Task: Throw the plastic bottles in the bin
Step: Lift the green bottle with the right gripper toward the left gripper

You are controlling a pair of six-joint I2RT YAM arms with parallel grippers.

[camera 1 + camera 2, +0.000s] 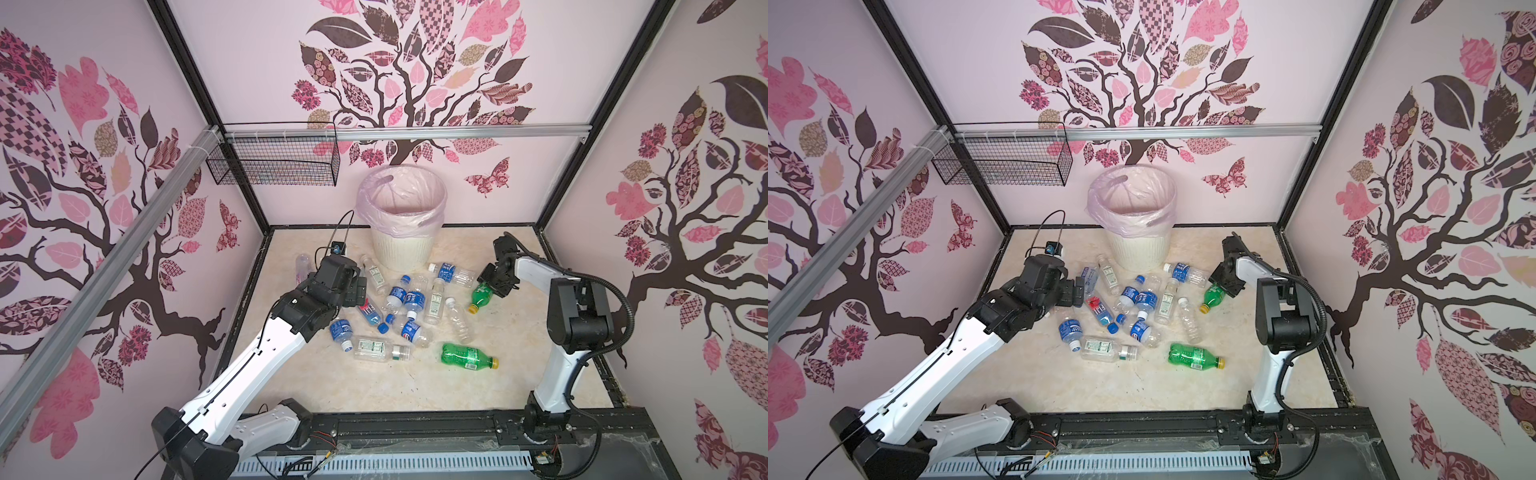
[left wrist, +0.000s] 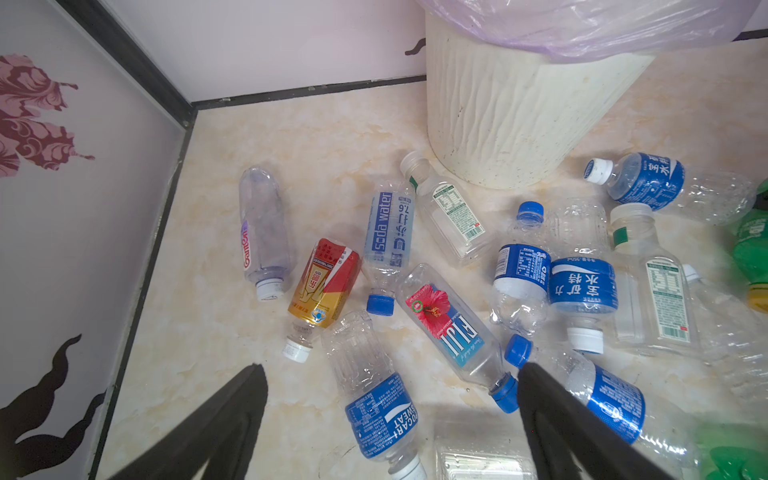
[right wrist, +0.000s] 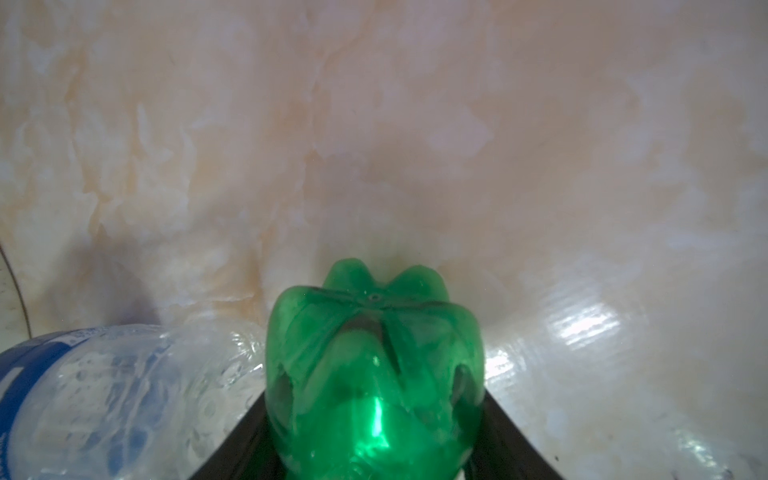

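My right fingers (image 3: 503, 449) flanked the green bottle (image 3: 374, 374) near its base. They looked pressed against both its sides, though that view was tight. My left fingers (image 2: 232, 415) stood spread wide over the other plastic bottles (image 2: 453, 328) on the surface (image 1: 374, 386) — a blue-labelled one (image 2: 380, 411) lay between them, and the pink-lined bin (image 2: 498, 124) stood upright well beyond their tips.

black wire basket (image 1: 274, 164), marbled tabletop (image 1: 374, 386)
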